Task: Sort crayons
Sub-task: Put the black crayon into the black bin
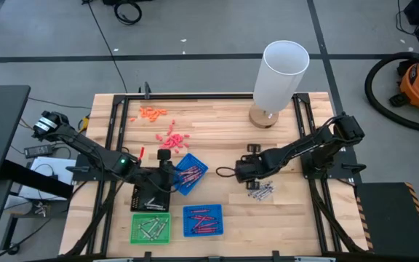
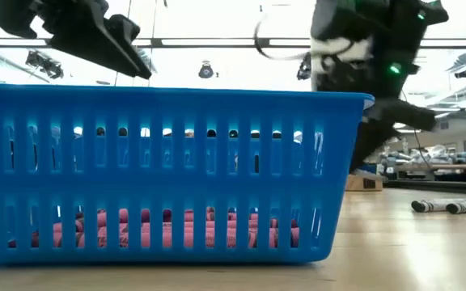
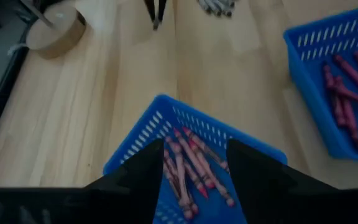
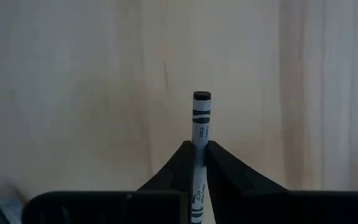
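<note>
R tool (image 4: 196, 163) clamped on grey crayon (image 4: 200, 121); L tool (image 3: 191, 168) partly open over blue tray (image 3: 160, 115), holding nothing.

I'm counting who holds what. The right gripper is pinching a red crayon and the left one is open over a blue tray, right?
Nearly. The crayon pinched in the right gripper is grey, not red, as the right wrist view shows. The left gripper is indeed open over a blue tray.
</note>
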### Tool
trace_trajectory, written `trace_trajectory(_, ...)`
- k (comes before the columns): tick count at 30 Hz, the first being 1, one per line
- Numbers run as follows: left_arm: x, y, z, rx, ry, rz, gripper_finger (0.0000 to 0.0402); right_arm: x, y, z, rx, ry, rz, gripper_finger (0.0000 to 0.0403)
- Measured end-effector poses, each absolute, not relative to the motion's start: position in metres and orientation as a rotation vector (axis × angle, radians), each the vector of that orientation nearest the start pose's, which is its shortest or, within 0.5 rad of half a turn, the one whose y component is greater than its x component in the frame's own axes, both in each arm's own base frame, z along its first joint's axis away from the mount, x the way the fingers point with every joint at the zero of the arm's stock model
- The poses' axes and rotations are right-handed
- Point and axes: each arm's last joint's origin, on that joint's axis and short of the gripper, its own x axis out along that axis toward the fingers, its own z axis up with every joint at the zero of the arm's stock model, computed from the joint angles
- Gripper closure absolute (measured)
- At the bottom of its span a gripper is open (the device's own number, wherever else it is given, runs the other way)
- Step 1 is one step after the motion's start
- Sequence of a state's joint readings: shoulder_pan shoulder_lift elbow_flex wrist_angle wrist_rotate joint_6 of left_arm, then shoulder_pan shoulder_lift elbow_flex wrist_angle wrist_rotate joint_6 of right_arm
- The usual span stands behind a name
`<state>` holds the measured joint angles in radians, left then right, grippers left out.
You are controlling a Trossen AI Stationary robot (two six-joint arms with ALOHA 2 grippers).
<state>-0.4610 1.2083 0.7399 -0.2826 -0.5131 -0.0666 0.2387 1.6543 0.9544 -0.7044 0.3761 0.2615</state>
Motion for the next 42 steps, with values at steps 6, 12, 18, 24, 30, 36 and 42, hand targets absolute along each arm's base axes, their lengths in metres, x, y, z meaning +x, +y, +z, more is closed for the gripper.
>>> trace_trajectory(6,0.225,-0.091,0.232,0.265,0.627,0.098,0.0209,0.307,0.063,0.173,-0.211,1.021,-0.207,0.0364)
trace_trajectory(12,0.23,-0.086,0.235,0.246,0.593,0.123,0.0178,0.331,0.068,0.193,-0.23,0.715,-0.133,0.0364)
trace_trajectory(18,0.236,-0.082,0.241,0.233,0.527,0.138,0.0164,0.343,0.071,0.21,-0.291,0.518,-0.1,0.0363)
trace_trajectory(24,0.239,-0.076,0.244,0.222,0.508,0.163,0.0168,0.351,0.074,0.226,-0.31,0.34,-0.066,0.0363)
trace_trajectory(30,0.244,-0.074,0.249,0.236,0.45,0.139,0.0168,0.355,0.076,0.245,-0.342,0.145,-0.021,0.0363)
trace_trajectory(36,0.249,-0.077,0.258,0.26,0.35,0.096,0.0168,0.356,0.078,0.255,-0.375,0.034,0.024,0.0363)
trace_trajectory(42,0.259,-0.076,0.266,0.237,0.224,0.116,0.0169,0.357,0.076,0.26,-0.375,-0.018,0.02,0.0363)
